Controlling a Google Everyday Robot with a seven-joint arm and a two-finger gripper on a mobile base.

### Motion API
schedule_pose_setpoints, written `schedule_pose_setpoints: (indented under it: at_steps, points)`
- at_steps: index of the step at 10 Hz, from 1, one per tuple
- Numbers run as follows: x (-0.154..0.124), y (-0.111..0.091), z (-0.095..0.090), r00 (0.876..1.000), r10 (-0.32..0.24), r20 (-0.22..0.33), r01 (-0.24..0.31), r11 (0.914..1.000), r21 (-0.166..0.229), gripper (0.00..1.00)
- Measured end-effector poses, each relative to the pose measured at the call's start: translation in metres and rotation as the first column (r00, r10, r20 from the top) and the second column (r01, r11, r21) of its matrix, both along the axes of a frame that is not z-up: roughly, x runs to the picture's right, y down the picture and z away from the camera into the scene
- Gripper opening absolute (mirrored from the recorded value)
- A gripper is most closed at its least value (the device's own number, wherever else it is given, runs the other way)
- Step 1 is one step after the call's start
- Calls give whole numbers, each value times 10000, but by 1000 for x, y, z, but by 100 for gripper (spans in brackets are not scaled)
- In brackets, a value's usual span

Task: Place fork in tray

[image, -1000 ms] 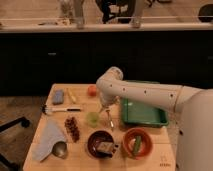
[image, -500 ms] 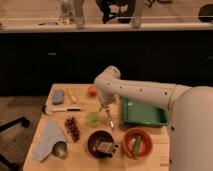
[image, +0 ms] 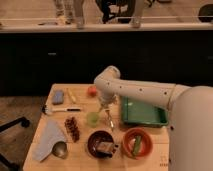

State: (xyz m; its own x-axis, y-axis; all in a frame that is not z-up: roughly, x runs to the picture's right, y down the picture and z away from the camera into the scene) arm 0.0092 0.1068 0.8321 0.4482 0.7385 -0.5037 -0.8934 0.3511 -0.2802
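A white arm reaches in from 3 o'clock over the wooden surface [image: 82, 162], bends at a rounded elbow, and drops its hand [image: 105, 107] near the middle of the top. The hand's fingers are spread and nothing can be seen pinched between them. The fork [image: 110, 122] lies on the surface just below the hand, toward 5 o'clock from it, slanting from upper left to lower right. Whether its upper end touches the hand cannot be told. The green tray [image: 144, 119] sits at 3 o'clock from the hand, just beside the fork but apart from it, and the fork lies outside it. A small green cup [image: 92, 118] stands at 8 o'clock from the hand, just left of the fork. At 6 o'clock a dark bowl [image: 101, 143] holds something pale, and an orange bowl [image: 136, 143] to its right, in front of the tray, holds a green item. At 11 o'clock from the hand is a red fruit [image: 92, 91], with a yellow banana [image: 72, 95] and a blue sponge [image: 58, 96] further left. A black-handled utensil [image: 60, 109] lies at 9 o'clock. A cluster of dark grapes [image: 72, 128], a grey-blue cloth [image: 49, 139] and a metal spoon [image: 60, 149] sit toward 7 o'clock.
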Motion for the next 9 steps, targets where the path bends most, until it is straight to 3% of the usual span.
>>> schedule_pose_setpoints:
  at_steps: [9]
  points:
    - [-16, -8, 25, 9993, 383, 27, -383, 9993, 21, 80]
